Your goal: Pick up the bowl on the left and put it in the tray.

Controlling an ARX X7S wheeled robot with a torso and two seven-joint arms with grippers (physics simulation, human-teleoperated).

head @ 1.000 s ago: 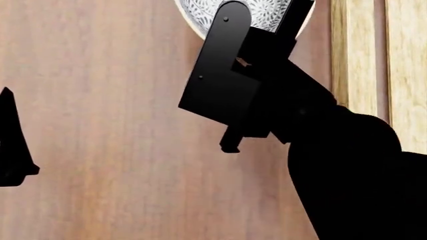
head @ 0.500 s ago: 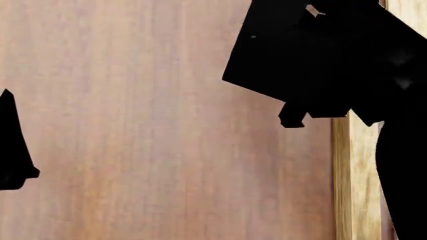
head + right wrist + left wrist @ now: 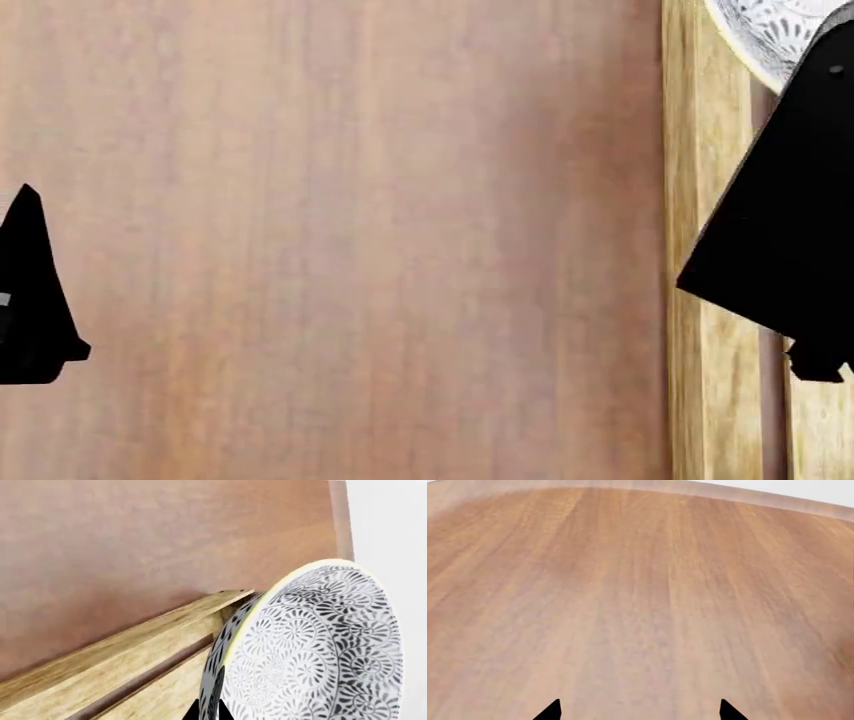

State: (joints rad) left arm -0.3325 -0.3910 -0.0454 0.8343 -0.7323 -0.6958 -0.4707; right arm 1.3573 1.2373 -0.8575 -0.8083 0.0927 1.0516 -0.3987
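My right gripper is shut on the rim of the bowl, a white bowl with a fine grey floral pattern. The bowl hangs tilted over the light-wood tray. In the head view the bowl peeks out at the top right, above the tray's slats, with the dark body of my right arm covering most of it. My left gripper is open over bare table, far to the left of the tray, with nothing between its fingertips.
The brown wooden table fills the view to the left of the tray. Its far edge shows in the left wrist view, with white floor beyond. A part of my left gripper sits at the head view's left edge.
My right gripper has carried the bowl rightward, from over the bare table to above the tray. The left gripper has stayed in place.
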